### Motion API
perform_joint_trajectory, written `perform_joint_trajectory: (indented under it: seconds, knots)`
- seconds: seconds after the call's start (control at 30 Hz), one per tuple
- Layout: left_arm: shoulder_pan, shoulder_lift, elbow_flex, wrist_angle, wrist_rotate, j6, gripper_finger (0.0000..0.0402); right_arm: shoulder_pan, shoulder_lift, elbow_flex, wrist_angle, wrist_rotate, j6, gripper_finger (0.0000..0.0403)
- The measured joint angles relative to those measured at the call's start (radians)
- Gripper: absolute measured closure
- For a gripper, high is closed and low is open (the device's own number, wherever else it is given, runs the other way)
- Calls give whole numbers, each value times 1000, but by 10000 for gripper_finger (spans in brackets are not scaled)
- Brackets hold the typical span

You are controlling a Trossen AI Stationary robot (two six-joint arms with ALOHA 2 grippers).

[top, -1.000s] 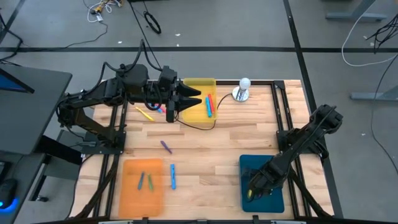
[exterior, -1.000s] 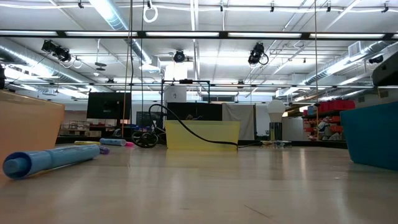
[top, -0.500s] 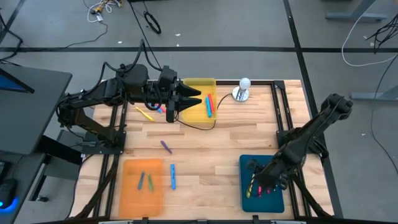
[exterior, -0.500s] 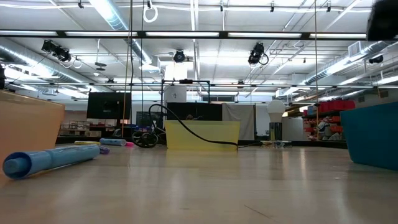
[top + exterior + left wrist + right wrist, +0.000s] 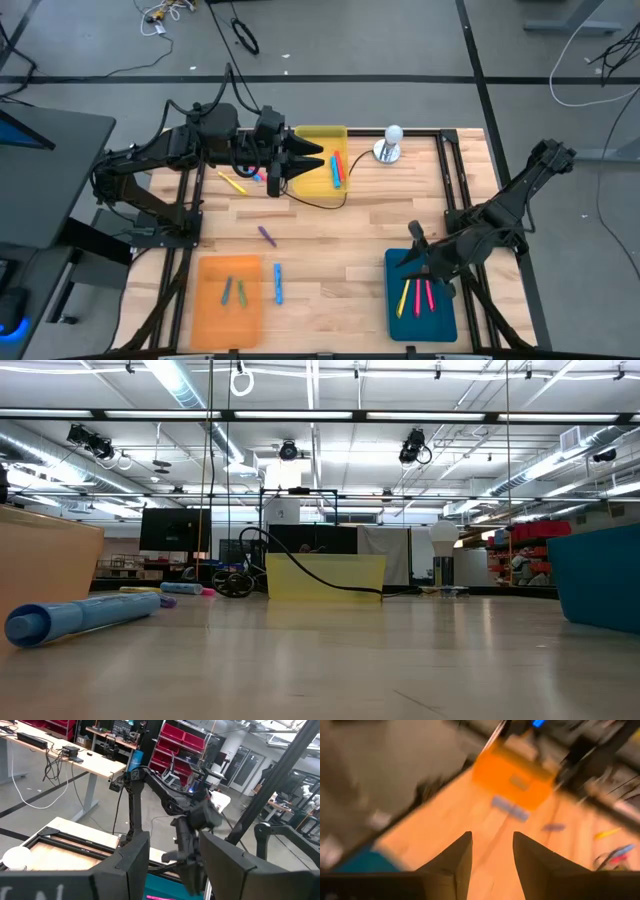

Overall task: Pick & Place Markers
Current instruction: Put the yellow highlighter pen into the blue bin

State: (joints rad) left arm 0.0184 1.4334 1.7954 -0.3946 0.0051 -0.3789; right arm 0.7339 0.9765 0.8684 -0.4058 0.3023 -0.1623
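Note:
Three markers, one yellow (image 5: 404, 297) and two pink-red (image 5: 424, 296), lie in the teal tray (image 5: 440, 322) at the near right. My right gripper (image 5: 416, 236) hangs open over that tray's far left corner, with nothing between its fingers (image 5: 451, 862). My left gripper (image 5: 318, 156) waits open, held high by the yellow tray (image 5: 316, 178), which holds blue and red markers (image 5: 337, 168). Yellow (image 5: 232, 182), pink (image 5: 258, 177), purple (image 5: 267, 235) and blue (image 5: 278, 283) markers lie loose on the table. The orange tray (image 5: 205, 315) holds two more (image 5: 234, 292).
A white ball on a metal base (image 5: 390, 143) stands at the far edge. A thin black cable (image 5: 320, 203) loops on the table in front of the yellow tray. Dark frame rails (image 5: 452, 190) run along both sides. Bare wood lies between the trays.
My right gripper has risen out of the teal tray and moved toward the tray's far left corner, tipping up from pointing steeply down and rolling as it went. The markers in the teal tray, which it covered before, now show.

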Motion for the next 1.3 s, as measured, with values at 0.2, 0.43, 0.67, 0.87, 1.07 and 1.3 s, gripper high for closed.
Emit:
perform_joint_trajectory:
  seconds: [0.2,0.43,0.67,0.87,1.07,1.3]
  knots:
    - [0,0,0,0,0,0,223,0,-18,1,286,106,-11,262]
    - [0,0,0,1,0,55,223,-20,-12,1,632,401,59,262]
    - [0,0,0,1,-13,130,223,-154,7,124,538,385,110,240]
    - [1,0,0,-2,-46,186,223,-327,90,296,350,219,236,212]
    - [1,-8,0,-11,-46,189,223,-450,181,448,358,150,242,204]
    - [1,-8,0,-84,-21,218,223,-532,313,627,345,63,258,204]
